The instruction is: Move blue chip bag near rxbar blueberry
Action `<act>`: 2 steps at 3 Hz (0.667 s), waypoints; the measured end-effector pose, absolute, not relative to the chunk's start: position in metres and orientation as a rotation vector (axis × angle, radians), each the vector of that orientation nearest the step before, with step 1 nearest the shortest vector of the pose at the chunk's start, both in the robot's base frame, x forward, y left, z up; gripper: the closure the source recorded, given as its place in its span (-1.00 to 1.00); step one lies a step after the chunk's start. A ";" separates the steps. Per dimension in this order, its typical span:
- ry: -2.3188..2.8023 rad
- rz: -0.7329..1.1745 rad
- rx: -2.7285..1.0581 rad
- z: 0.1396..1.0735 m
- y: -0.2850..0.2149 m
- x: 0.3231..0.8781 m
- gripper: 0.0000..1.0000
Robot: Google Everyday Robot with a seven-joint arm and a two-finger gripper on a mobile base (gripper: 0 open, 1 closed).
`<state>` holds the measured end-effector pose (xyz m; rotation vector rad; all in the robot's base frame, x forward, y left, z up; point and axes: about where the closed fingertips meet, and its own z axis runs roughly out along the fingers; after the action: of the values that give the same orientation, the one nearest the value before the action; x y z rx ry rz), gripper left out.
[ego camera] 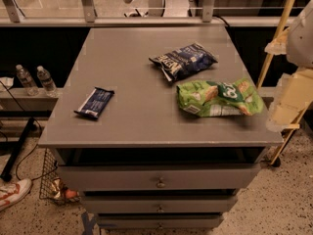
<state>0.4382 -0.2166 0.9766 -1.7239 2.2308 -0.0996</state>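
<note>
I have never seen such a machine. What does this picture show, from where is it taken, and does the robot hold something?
This is one camera picture, looking down on a grey drawer cabinet. The robot is a wheeled base with two arms. The pale blurred shape at the right edge seems to be its right end effector, the grasping part; it touches none of the items. On top lie the blue chip bag at the back, a green snack bag in front of it, and the rxbar blueberry, a slim bar, alone near the left edge.
</note>
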 end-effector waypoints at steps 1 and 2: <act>2.231 -0.100 -1.724 0.977 -0.217 0.438 -1.00; 2.218 -0.115 -1.709 0.979 -0.216 0.443 -1.00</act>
<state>0.4431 -0.2155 0.9786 -1.7095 2.2179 -0.1149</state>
